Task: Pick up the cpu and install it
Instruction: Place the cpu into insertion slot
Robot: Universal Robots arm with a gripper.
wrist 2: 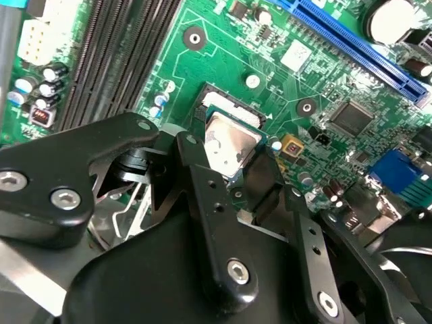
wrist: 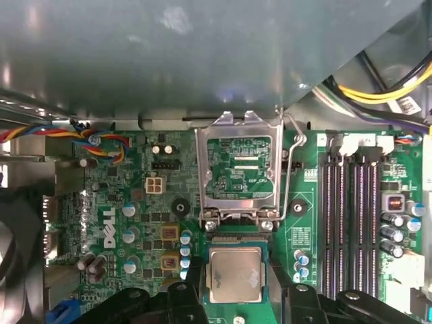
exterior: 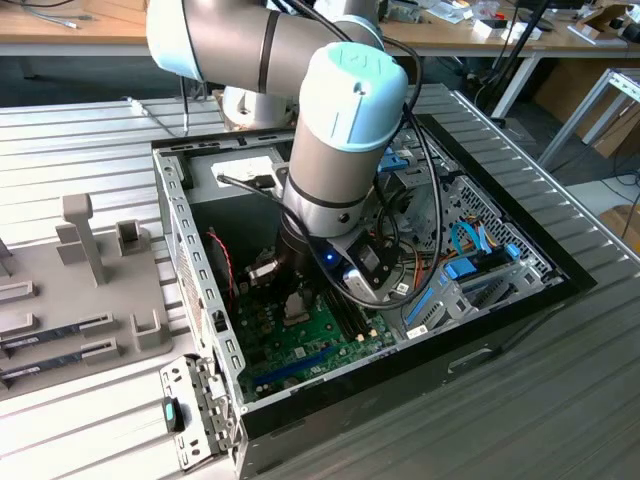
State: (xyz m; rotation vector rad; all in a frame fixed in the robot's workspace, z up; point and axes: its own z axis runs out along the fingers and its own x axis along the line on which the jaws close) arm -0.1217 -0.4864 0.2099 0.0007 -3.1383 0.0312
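Cpu over the open socket – arm deep in the case

The computer case [exterior: 196, 285] lies on its side with the panel off, which I judge is what lets the arm [exterior: 340, 130] reach straight down to the motherboard [wrist: 128, 202]. On the board the socket's metal load plate [wrist: 236, 169] stands swung up (its lever out to one side), so the seat beneath is bare to take the chip. The cpu [wrist: 235, 275] sits level right over that seat – whether it has bottomed in or hangs just above, I can't tell from here. The gripper [wrist 2: 233, 155] has it: the fingers [wrist 2: 202, 182] are drawn in against two opposite edges, clamped on the cpu, metal top left uncovered.
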